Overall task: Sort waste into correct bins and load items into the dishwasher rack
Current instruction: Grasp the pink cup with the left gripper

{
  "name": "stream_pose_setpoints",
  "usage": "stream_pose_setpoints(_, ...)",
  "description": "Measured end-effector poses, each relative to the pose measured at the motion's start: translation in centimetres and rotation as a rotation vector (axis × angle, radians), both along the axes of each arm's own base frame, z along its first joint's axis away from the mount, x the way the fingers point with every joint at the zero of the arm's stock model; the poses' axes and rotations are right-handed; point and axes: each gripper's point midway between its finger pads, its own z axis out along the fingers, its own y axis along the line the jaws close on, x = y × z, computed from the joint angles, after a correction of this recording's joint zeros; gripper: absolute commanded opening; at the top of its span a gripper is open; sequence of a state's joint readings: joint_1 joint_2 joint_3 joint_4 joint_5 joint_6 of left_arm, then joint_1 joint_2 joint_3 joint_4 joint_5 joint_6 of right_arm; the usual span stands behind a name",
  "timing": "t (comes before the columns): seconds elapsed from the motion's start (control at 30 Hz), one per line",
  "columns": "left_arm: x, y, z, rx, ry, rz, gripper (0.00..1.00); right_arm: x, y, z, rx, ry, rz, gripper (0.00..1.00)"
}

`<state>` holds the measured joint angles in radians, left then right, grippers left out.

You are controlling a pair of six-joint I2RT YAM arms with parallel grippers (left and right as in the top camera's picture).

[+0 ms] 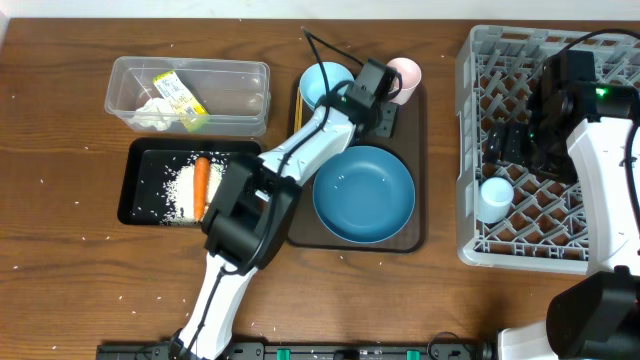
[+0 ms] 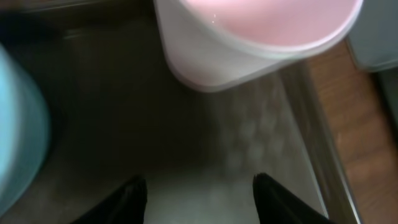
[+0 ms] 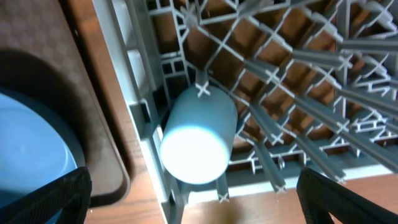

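Note:
My left gripper (image 1: 388, 100) is open and empty, low over the brown serving tray, just short of the pink cup (image 1: 405, 72). The left wrist view shows the cup (image 2: 249, 37) ahead of the open fingers (image 2: 199, 196). The small light-blue bowl (image 1: 325, 82) stands beside it, and thin wooden chopsticks (image 1: 298, 110) lie along the tray's left edge. The large blue dish (image 1: 363, 193) sits on the tray's front. My right gripper (image 1: 503, 145) is open above the grey dishwasher rack (image 1: 540, 60). The light-blue cup (image 3: 196, 140) stands in the rack's corner between the open fingers (image 3: 196, 202).
The clear tub (image 1: 240, 95) holds a yellow-green wrapper (image 1: 178, 95) and white tissue (image 1: 155, 112). The black tray (image 1: 140, 180) holds white rice (image 1: 180, 190) and an orange carrot stick (image 1: 201, 183). I see no brownish scrap. Rice grains dot the wooden table.

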<state>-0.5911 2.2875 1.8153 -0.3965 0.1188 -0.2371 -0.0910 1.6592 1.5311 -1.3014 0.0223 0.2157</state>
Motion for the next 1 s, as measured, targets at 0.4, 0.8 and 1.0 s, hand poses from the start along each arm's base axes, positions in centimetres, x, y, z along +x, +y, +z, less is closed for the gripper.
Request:
stream_pose_setpoints(0.4,3.7,0.5,20.1,-0.046,-0.347,0.044,0.56,0.4,0.2,0.1,0.013,-0.018,0.002,0.98)
stream_pose_setpoints(0.8,7.4,0.0,5.2,0.071,-0.209,0.056,0.56,0.1,0.7,0.0,0.026,-0.005,0.011,0.98)
stream_pose_setpoints(1.0,7.0,0.1,0.7,0.105,-0.143,0.052,0.56,0.1,1.1,0.0,0.028,-0.004,0.035,0.98)
